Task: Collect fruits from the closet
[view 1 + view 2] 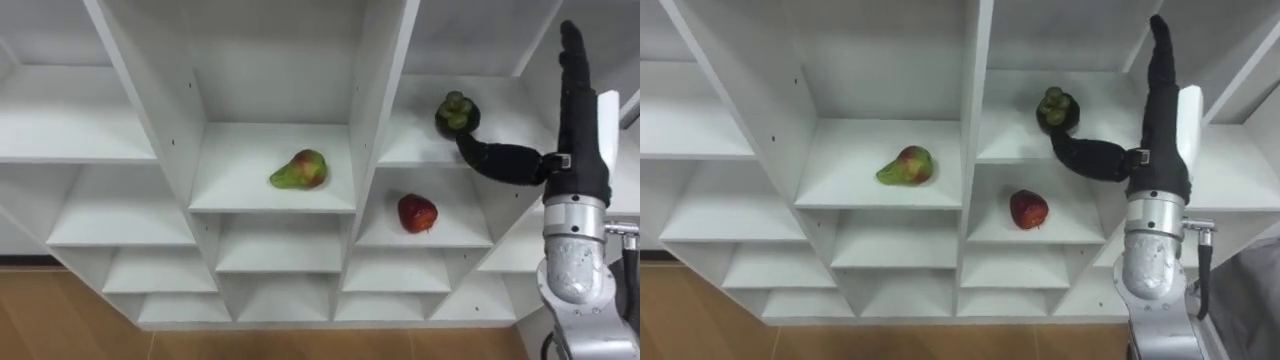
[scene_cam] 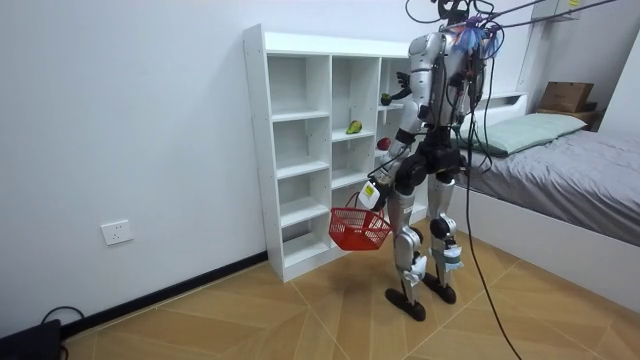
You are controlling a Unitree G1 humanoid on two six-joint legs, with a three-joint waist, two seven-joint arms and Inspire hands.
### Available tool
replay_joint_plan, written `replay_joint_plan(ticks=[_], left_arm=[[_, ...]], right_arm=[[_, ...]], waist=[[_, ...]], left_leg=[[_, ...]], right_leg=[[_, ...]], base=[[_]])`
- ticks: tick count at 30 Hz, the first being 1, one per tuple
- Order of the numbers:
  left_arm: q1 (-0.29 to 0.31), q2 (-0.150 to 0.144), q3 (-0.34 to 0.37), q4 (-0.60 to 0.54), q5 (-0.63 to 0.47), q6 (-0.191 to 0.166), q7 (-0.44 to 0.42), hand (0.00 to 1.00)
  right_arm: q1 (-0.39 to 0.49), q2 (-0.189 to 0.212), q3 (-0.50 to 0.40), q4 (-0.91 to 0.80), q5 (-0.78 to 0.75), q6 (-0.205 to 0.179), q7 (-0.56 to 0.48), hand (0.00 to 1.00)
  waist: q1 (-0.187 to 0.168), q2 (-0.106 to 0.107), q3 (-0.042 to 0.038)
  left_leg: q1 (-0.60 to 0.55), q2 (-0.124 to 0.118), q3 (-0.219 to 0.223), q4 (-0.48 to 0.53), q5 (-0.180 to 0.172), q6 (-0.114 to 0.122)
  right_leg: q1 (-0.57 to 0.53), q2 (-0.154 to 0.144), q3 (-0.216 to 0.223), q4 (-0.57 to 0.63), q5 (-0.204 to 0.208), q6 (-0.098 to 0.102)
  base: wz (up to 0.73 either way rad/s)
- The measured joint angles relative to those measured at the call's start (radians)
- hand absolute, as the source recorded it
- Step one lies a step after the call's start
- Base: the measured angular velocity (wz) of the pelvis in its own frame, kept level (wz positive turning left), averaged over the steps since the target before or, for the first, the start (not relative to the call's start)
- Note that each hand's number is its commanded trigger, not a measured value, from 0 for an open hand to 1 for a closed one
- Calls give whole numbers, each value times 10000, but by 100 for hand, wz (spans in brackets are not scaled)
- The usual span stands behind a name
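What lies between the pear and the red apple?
The closet's white upright divider, seen in both eye views; the pear lies left of it, the red apple right and lower.

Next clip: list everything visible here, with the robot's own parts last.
shelf unit: one, white, against the wall
pear: one, green and red, middle column shelf
dark fruit: one, dark with green top, right column, upper shelf
apple: one, red, right column, shelf below the dark fruit
basket: one, red, hanging from the left hand
bed: one, grey cover, room view's right
right hand: open, raised, thumb at the dark fruit
left hand: low, holding the basket
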Motion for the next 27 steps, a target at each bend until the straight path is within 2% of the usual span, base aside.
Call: replay_joint_plan(ticks=[2,10,19,24,27], left_arm=[[-40,-45,6,-55,0,21,-3,100],[-58,-59,-13,-218,-1,216,-17,100],[-110,0,16,-339,194,397,-273,100],[-172,16,56,-396,197,553,-432,100],[-179,37,64,-397,197,560,-508,100]], right_arm=[[-40,0,9,63,139,84,132,0],[-830,-1,40,593,129,324,171,0],[-866,0,327,782,-71,759,619,0],[-883,-3,298,845,-73,817,623,0],[-1192,-18,291,1367,-91,842,598,0]], waist=[[118,15,10],[133,24,22],[202,-5,39],[323,-5,39],[333,-6,38]], left_leg=[[2,-10,-10,4,7,4],[-45,-44,-162,50,7,2],[-72,-69,-259,47,9,2],[-74,-73,-261,52,10,4],[-72,-80,-267,58,18,9]], right_leg=[[13,-1,-23,8,5,0],[76,0,-166,2,9,-4],[78,-18,-270,-6,9,-3],[79,-19,-264,-6,9,-3],[79,-26,-264,-6,9,-3]], base=[[0],[6],[2],[0],[0]])
